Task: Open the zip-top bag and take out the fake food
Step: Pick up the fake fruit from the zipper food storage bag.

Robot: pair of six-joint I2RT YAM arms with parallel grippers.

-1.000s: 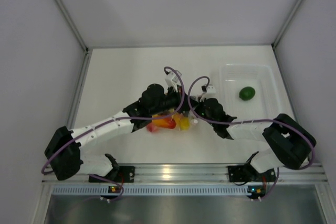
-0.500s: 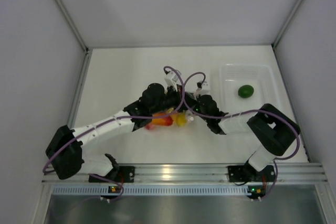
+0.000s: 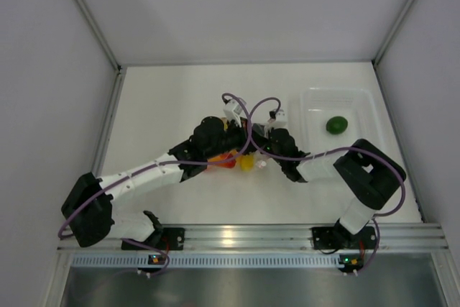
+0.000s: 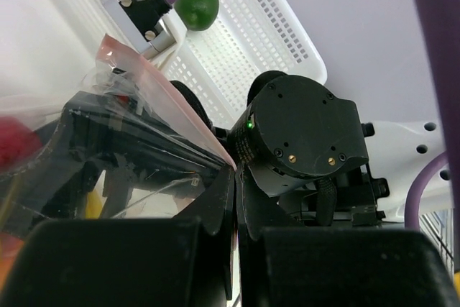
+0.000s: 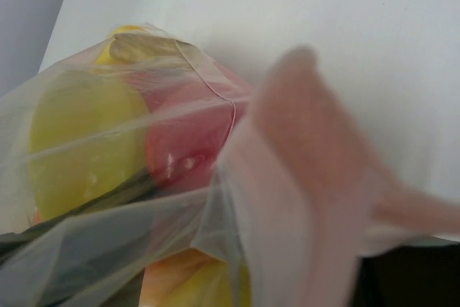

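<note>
The zip-top bag (image 3: 231, 159) lies at the table's middle with red, orange and yellow fake food (image 3: 246, 162) inside. My left gripper (image 3: 238, 143) is shut on the bag's top edge; in the left wrist view its jaws (image 4: 236, 177) pinch the pink zip strip (image 4: 172, 102). My right gripper (image 3: 260, 153) is pressed against the bag from the right. Its fingers are hidden in the right wrist view, which the bag (image 5: 180, 235) fills, with yellow (image 5: 79, 141) and red (image 5: 187, 134) pieces behind the plastic. A green lime (image 3: 336, 124) lies in the tray.
The clear rectangular tray (image 3: 363, 106) stands at the right rear and also shows in the left wrist view (image 4: 259, 26). Purple cables loop above both wrists. White enclosure walls surround the table. The right arm's elbow (image 3: 366, 174) is close to the tray's near edge.
My right arm has swung left and its gripper has pushed up against the bag. The bag and food shifted slightly left. My left gripper has stayed on the bag's edge.
</note>
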